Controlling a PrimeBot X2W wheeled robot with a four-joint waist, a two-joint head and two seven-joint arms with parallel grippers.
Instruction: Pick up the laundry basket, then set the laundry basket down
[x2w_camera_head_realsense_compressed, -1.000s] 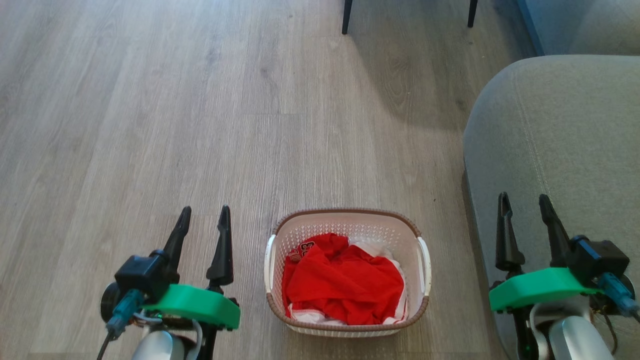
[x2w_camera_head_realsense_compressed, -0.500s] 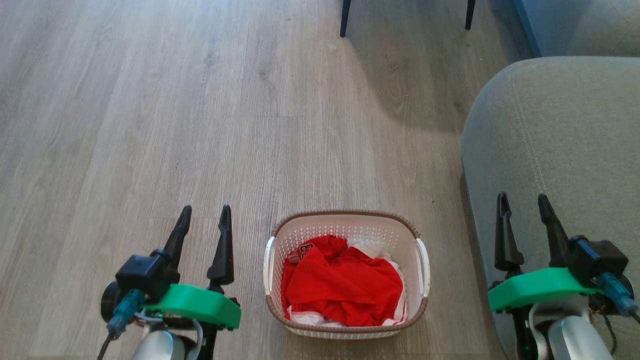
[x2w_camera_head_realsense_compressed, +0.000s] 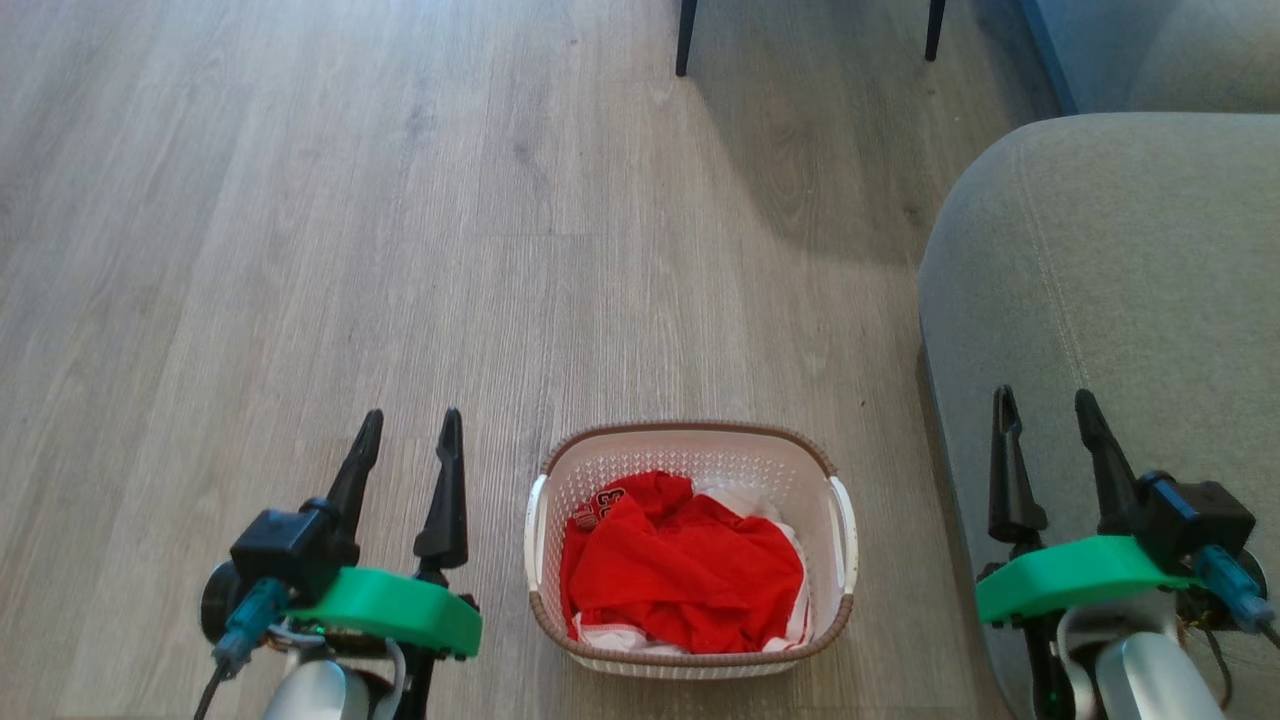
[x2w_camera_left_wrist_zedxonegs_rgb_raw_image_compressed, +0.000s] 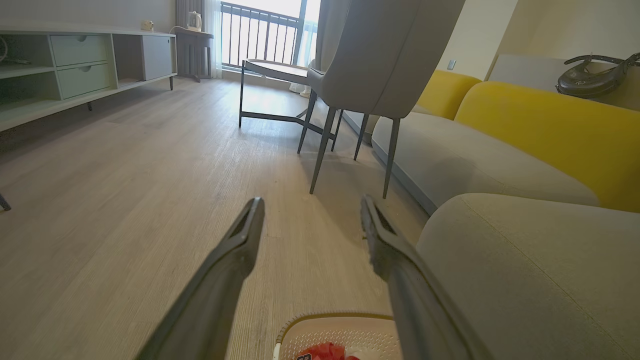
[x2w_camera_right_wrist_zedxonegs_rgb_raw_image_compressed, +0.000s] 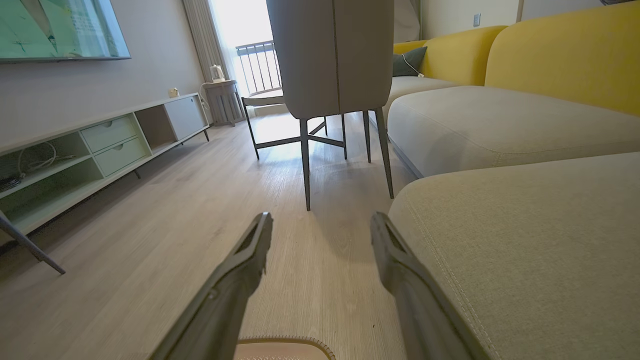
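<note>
Nearest to me, my two arms hang low on either side of the laundry basket, and both grippers have their fingers apart with nothing between them. My left gripper is near the basket's left handle but not touching it. My right gripper is further out, well apart from the right handle, and in the head view it appears against the edge of the grey cushion. The basket stands upright on the wooden floor between my arms, with red-and-white clothes heaped inside. I judge this placing sensible: a basket with two side handles asks for one gripper on each side, so my arms flank it. The scene fits two stages equally — a basket waiting to be lifted, or a basket already put down and let go — and I cannot tell which it is. As for what stands in the way, the grey cushion is close to the basket's right side, so I think the room there is narrow for a gripper. On the left side there are wooden boards around the basket. Farther ahead stand the dark legs of a chair. Beyond it, the wrist views show a low cabinet along the wall, a yellow sofa back and a balcony railing.
</note>
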